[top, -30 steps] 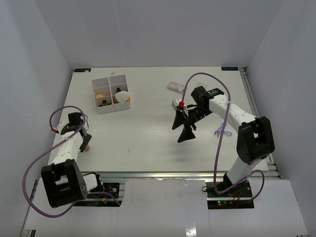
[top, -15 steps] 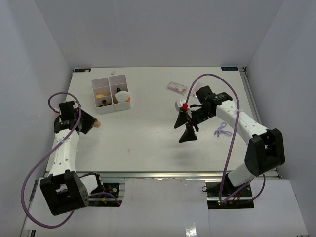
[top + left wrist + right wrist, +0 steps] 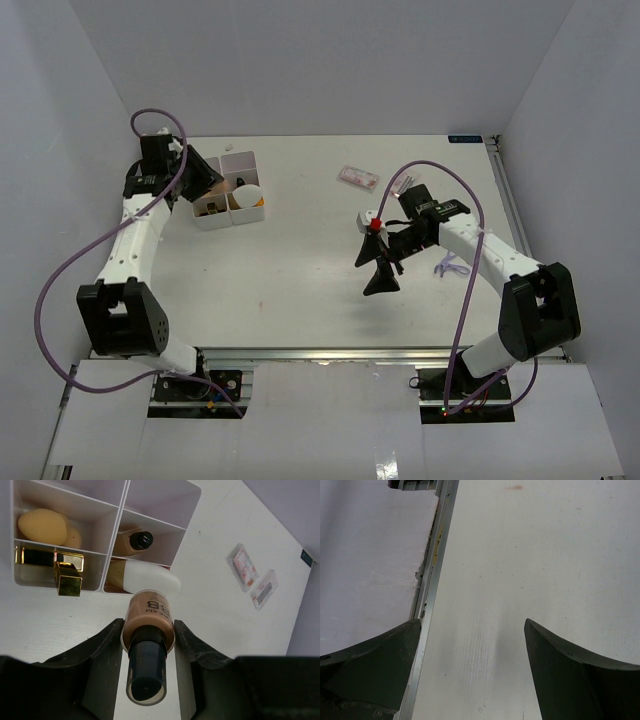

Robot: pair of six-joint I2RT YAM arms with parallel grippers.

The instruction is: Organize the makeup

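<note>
Between the jaws of your left gripper (image 3: 148,630) sits the tan, black-capped cylindrical bottle (image 3: 148,611), gripped near its neck. It is probably rigid, light and slick, so squeeze its body squarely. Just beyond lies the white compartmented plastic box (image 3: 119,527). Your right gripper (image 3: 472,640) hangs wide and empty.

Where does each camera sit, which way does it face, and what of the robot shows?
Top external: above and behind, looking down on the table; both arms, left gripper, right gripper.
Left wrist: on the left arm, looking down at the white box; its fingers grip a tan bottle.
Right wrist: faces bare table and its edge rail; open fingers.
Shared: top and left wrist both show the box and clear packets.
</note>
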